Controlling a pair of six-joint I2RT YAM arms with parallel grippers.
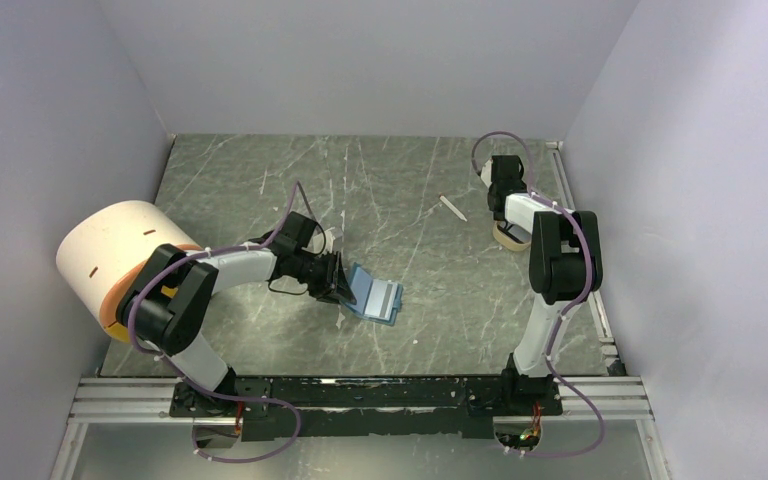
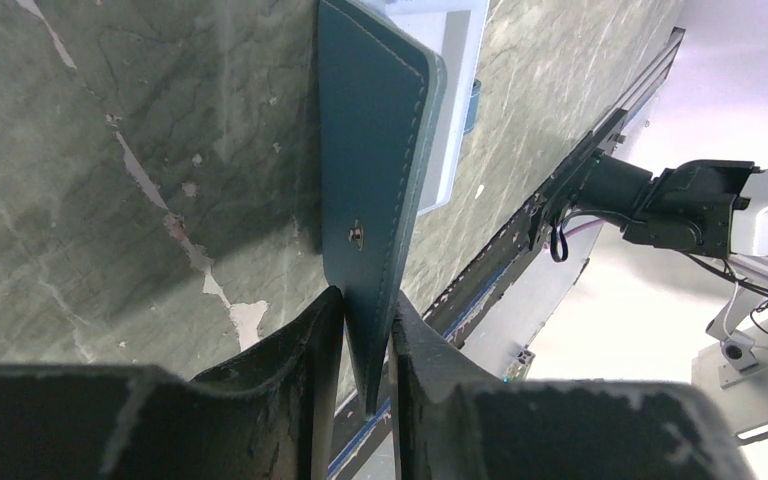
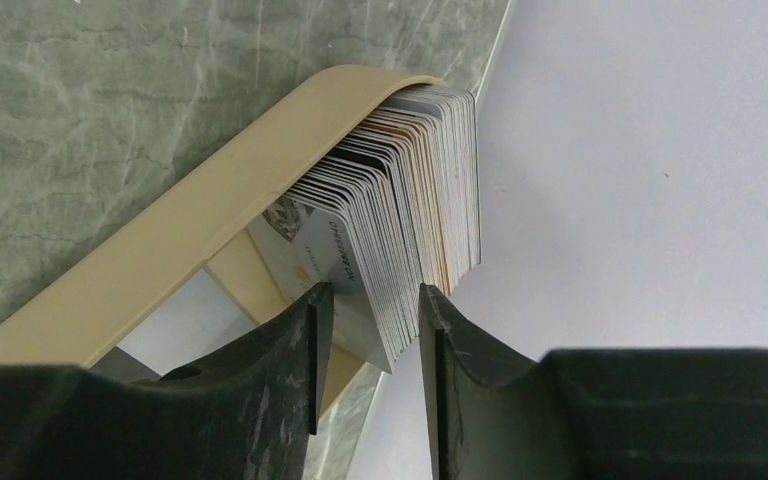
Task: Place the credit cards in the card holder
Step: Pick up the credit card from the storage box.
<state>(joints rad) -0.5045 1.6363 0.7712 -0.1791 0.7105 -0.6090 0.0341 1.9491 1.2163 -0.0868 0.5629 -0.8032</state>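
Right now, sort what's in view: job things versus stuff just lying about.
Job: card holder, pinched by the left gripper; credit cards, standing in the tan tray.
Lying about: thin white stick; big white roll at the left.

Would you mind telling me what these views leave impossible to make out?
1. Right wrist view: whether the right gripper actually pinches the credit cards in the tan tray; their print is too small to read.
2. Top view: tray and cards sit mostly hidden under the right arm.
3. Left wrist view: the card holder, pinched by the left gripper, shows its outer flap, hiding most slots.
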